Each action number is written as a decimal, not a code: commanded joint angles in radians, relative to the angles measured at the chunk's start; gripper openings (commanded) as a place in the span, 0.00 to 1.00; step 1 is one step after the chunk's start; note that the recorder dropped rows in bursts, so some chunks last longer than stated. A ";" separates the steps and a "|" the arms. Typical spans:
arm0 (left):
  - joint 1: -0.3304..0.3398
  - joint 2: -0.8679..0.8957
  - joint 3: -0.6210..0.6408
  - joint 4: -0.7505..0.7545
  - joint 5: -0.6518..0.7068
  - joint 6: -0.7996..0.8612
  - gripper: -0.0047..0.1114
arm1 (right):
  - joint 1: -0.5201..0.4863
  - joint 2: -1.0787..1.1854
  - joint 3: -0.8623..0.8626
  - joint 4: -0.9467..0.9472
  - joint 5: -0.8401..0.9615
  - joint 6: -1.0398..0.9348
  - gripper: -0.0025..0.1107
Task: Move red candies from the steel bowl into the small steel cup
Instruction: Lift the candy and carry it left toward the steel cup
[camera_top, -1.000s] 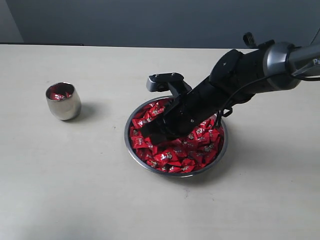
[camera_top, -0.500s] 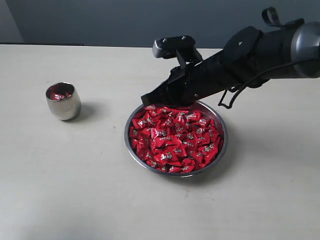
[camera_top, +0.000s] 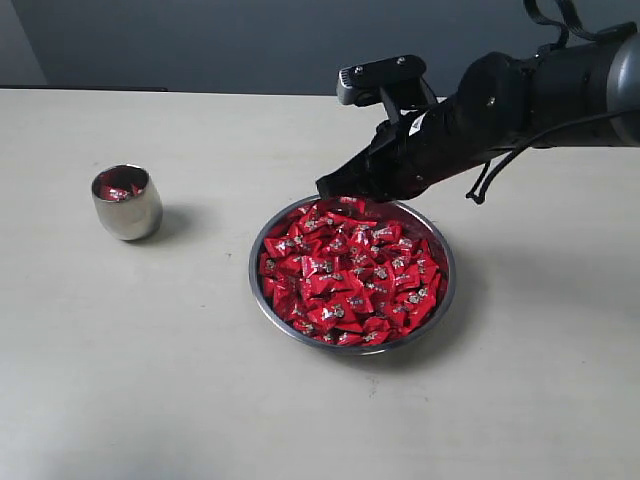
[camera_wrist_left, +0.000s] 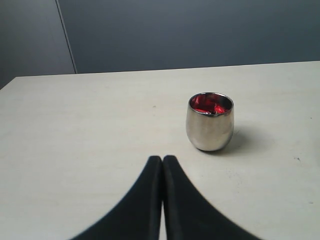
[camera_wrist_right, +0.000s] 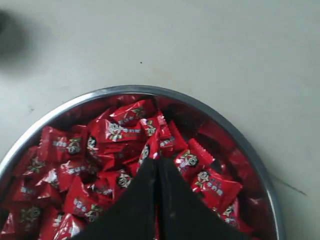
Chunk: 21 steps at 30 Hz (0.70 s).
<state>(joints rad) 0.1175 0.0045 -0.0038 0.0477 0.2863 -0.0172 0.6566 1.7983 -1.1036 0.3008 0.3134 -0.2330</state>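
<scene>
Since the frame 1 s earlier, the right arm (camera_top: 520, 100) has lifted clear of the steel bowl (camera_top: 253, 285) and drawn back toward the upper right; bowl and cup have not shifted.

The pale table (camera_top: 150, 390) fills the exterior view. The arm enters from the upper right, and the right gripper (camera_top: 330, 186) hangs above the bowl's far rim with its jaws pressed together; a red candy shows at their tips, held by its wrapper. The bowl sits at lower centre, heaped with the red candies (camera_top: 350, 275). The small steel cup (camera_top: 127, 205) stands at middle left, well apart from the bowl, with a few red candies inside. The left gripper (camera_wrist_left: 161, 160), at bottom centre of its wrist view, points toward the cup, its 2 fingers closed tight on nothing.

The pick appears to have come up empty. A good retry would descend with jaws parted over 1 candy lying proud of the heap, close across the wrapper's body rather than its crimped end, lift straight, then release directly over the cup's narrow mouth.

Each wrapper bears a small silvery-white mark; any lettering is too small to read.
</scene>
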 joint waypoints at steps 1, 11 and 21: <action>0.001 -0.004 0.004 -0.002 -0.002 -0.002 0.04 | -0.005 -0.009 0.002 -0.061 -0.062 0.052 0.01; 0.001 -0.004 0.004 -0.002 -0.002 -0.002 0.04 | 0.011 -0.003 -0.002 -0.025 -0.313 0.054 0.01; 0.001 -0.004 0.004 -0.002 -0.002 -0.002 0.04 | 0.087 0.116 -0.223 -0.091 -0.287 0.050 0.01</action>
<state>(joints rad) 0.1175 0.0045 -0.0038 0.0477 0.2863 -0.0172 0.7150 1.8796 -1.2611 0.2407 0.0212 -0.1796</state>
